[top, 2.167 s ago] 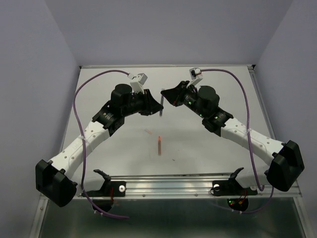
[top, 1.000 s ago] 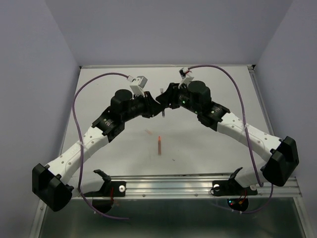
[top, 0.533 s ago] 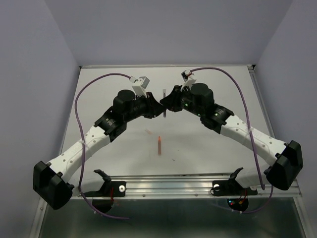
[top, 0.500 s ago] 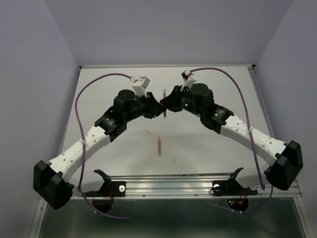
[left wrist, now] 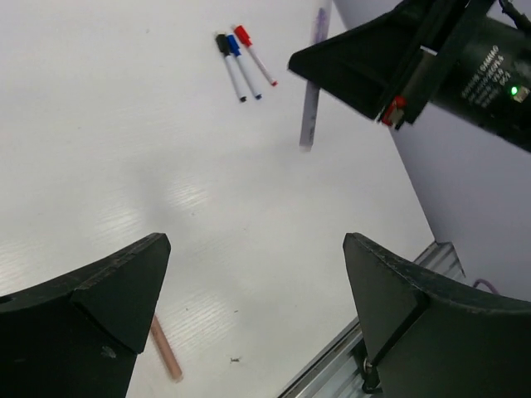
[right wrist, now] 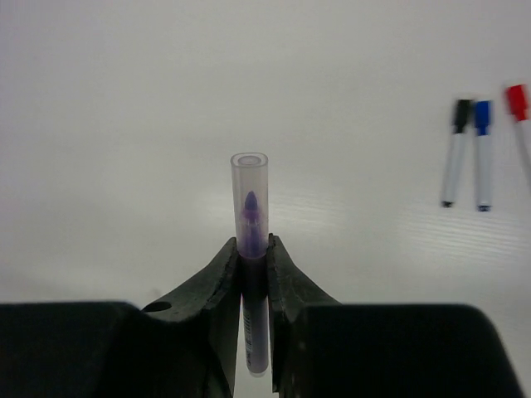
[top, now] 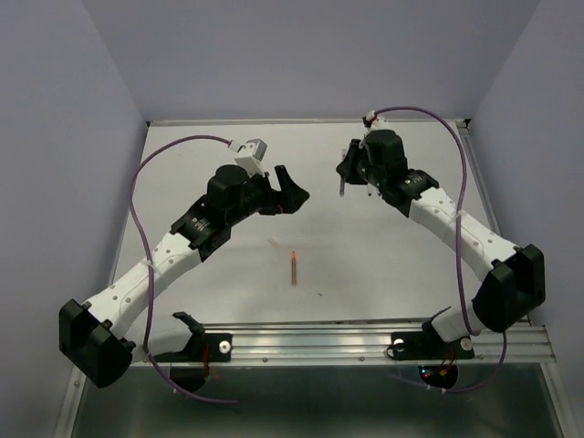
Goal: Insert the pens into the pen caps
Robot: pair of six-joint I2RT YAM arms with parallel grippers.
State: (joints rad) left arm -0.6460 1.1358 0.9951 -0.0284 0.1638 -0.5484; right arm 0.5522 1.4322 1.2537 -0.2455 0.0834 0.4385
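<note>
Left tool (top: 290,192) is spread wide, both fingers far apart, and through the gap its own camera sees desk, pens and the right tool. Over to the right tool (right wrist: 253,253): it's pinched narrow on the purple pen (right wrist: 251,332), gripping the barrel right where it meets the clear cap (right wrist: 250,186). The cap sticks out past the fingertips, and you can see the purple tip sitting inside it. So that pen is capped and in the right tool's grasp, with the capped end pointing up, away from the desk. Whether it touches the surface, I can't tell.

From above, the two tools stand apart with open desk between them, the right tool off to the left tool's right.

Ahead and to the right of the right tool, three more pens lie on the desk, all white-barrelled and capped: the black-capped pen (right wrist: 454,153) and the blue-capped pen (right wrist: 483,155) just beside each other, and the red-capped pen (right wrist: 520,112) a touch farther out and angled away. In the left wrist view the same three lie well ahead of the left tool.

The orange pen (top: 294,265) lies on the desk on the near side of the left tool, apart from both tools. No cap shows on it.
</note>
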